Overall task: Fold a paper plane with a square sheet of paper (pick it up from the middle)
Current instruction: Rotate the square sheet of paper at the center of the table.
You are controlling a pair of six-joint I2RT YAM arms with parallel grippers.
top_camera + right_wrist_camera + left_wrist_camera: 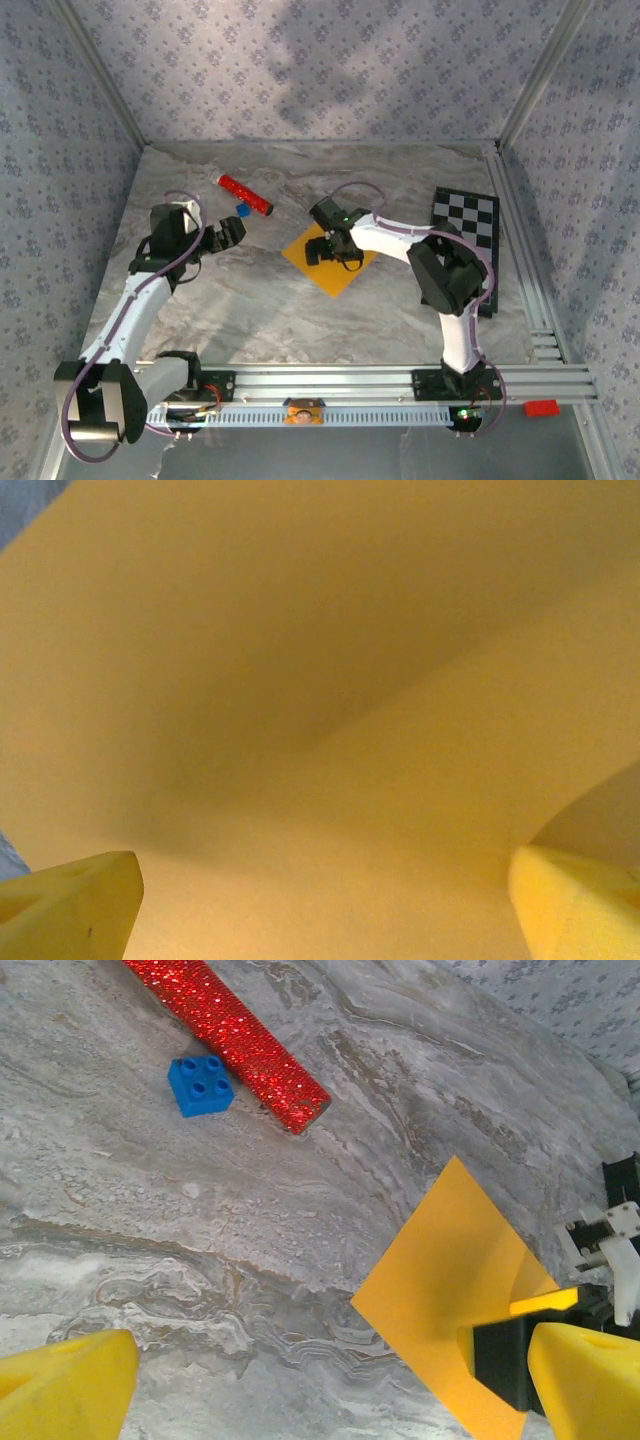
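**Top external.** The square sheet of paper [338, 277] lay flat on the counter [250, 310] near the middle, turned corner-on like a diamond. The right end effector [331, 250] was directly over the sheet's centre, pointing down, with its jaws wide. The left end effector [233, 232] sat well to the left of the sheet, also wide and holding nothing. A red cylinder [246, 196] and a blue block [241, 210] lay just beyond it. A checkered board [465, 226] lay at the far right.

**Left wrist.** The left end effector [310, 1385] had its yellow fingers [65, 1385] spread far apart above bare counter. Most of the sheet [450, 1260] showed at the lower right, and the other arm's tool was at its far edge. The red cylinder [230, 1030] and blue block [200, 1085] were touching or nearly so.

**Right wrist.** The right end effector [325, 900] was wide, one finger to either side of orange paper [300, 680] seen very close. Nothing was pinched. A dark band ran across the sheet, possibly a bow in the paper or only shadow; I could not tell which.

**Risk.** The sheet was thin and flat, so the closing fingers might skate over it and catch nothing. Pressing too hard could drag it off centre or put in a stray crease, which would spoil the later folds. A pinch away from the middle would let one side droop.
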